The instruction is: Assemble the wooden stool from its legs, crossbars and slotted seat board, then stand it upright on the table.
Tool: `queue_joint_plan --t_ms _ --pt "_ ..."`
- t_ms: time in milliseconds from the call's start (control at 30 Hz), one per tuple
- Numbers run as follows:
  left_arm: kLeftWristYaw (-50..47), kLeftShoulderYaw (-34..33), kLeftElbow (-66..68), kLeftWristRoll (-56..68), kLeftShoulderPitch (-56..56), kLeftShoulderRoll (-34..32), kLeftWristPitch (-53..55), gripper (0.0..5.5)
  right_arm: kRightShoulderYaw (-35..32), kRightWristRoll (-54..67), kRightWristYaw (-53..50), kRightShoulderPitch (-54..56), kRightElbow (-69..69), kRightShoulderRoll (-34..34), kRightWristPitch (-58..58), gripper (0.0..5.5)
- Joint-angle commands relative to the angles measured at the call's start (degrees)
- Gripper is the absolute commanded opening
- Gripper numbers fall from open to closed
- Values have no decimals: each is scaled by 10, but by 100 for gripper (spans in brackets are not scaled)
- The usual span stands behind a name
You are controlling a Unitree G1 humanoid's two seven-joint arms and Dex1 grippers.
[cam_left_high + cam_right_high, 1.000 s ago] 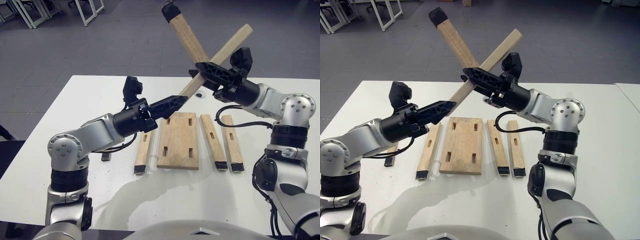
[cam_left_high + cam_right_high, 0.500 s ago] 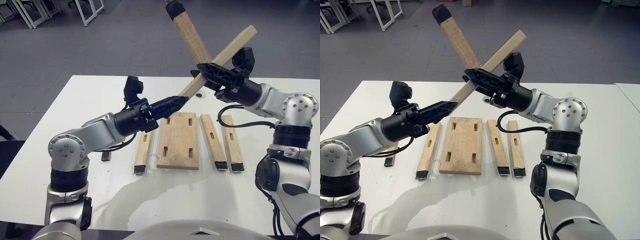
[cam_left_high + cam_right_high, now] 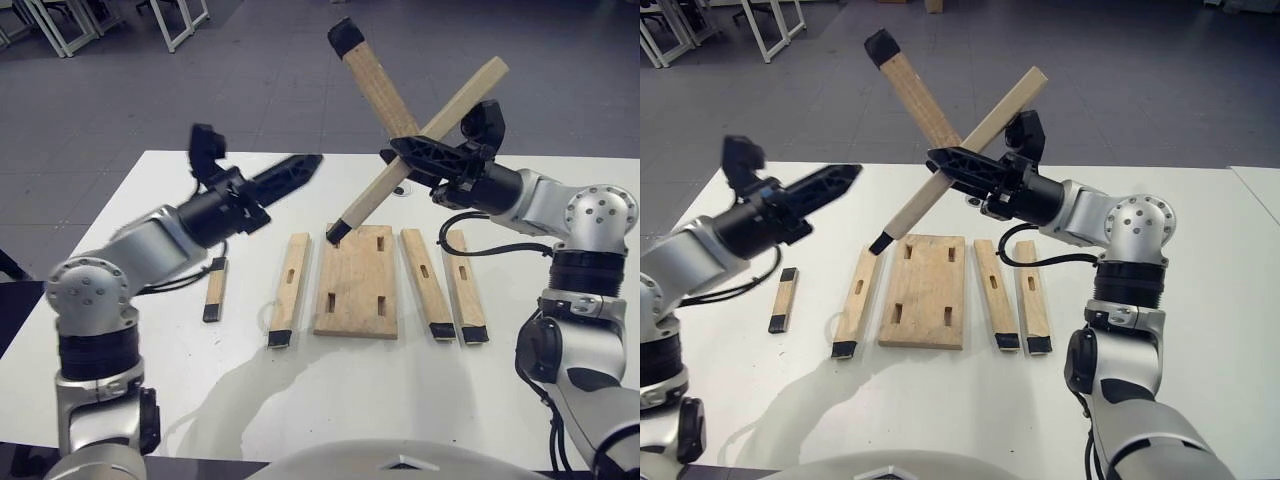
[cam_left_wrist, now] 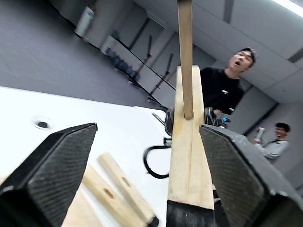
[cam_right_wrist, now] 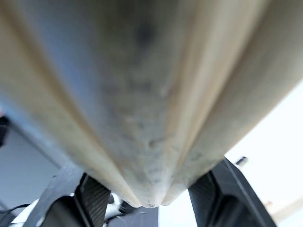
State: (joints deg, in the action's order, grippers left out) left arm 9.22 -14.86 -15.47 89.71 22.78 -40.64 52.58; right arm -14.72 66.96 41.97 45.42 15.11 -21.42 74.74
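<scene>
A: What does the right gripper [image 3: 398, 155] have?
B: Its fingers are clamped on a crossed pair [image 3: 400, 115] of wooden pieces, held in the air over the far side of the worktop [image 3: 450, 400]. One piece points up and away with a black cap on top. The other slants down, and its black tip is in the air, well above the slotted seat board [image 3: 357, 280].

A: And the left gripper [image 3: 300, 165]?
B: It is raised to the left of the pair and well apart from it. Its fingers [image 4: 52, 175] are spread wide around nothing.

A: Where are the other parts?
B: The seat board lies flat in the middle with its 4 slots facing up. 1 leg [image 3: 289, 290] lies just left of it and 2 more [image 3: 425, 280] [image 3: 465, 285] lie side by side on its right. A short piece [image 3: 213, 290] lies farther left.
</scene>
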Motion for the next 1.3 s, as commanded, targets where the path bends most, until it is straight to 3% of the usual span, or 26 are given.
queue_joint_plan --t_ms 33,100,200,267,367,667,867,1000,1300 --pt "73 115 -74 -282 -47 -114 -46 399 50 -95 45 -4 5 -30 -88 203" --pt "79 229 -131 -433 -96 -139 -86 399 78 -151 53 -4 4 -34 -144 203" --pt "65 361 -154 -588 -136 -123 -132 399 110 -212 39 -5 11 -25 -198 203" --pt "60 418 -134 -679 -154 -109 -169 399 119 -236 37 -7 15 -17 -217 203" --pt "67 452 -121 -760 -165 -95 -198 399 129 -255 47 -14 8 -15 -229 203" --pt "102 434 -101 -838 -174 -24 -209 399 142 -284 70 -42 -15 -19 -238 203" --pt "154 457 -72 -925 -180 -63 -201 399 150 -333 83 -29 16 -22 -297 203" --pt "171 433 -41 -967 -179 -79 -207 399 179 -387 115 -21 70 -31 -357 203" --pt "187 399 -31 -985 -175 -40 -209 399 185 -422 163 -26 102 -40 -373 203"
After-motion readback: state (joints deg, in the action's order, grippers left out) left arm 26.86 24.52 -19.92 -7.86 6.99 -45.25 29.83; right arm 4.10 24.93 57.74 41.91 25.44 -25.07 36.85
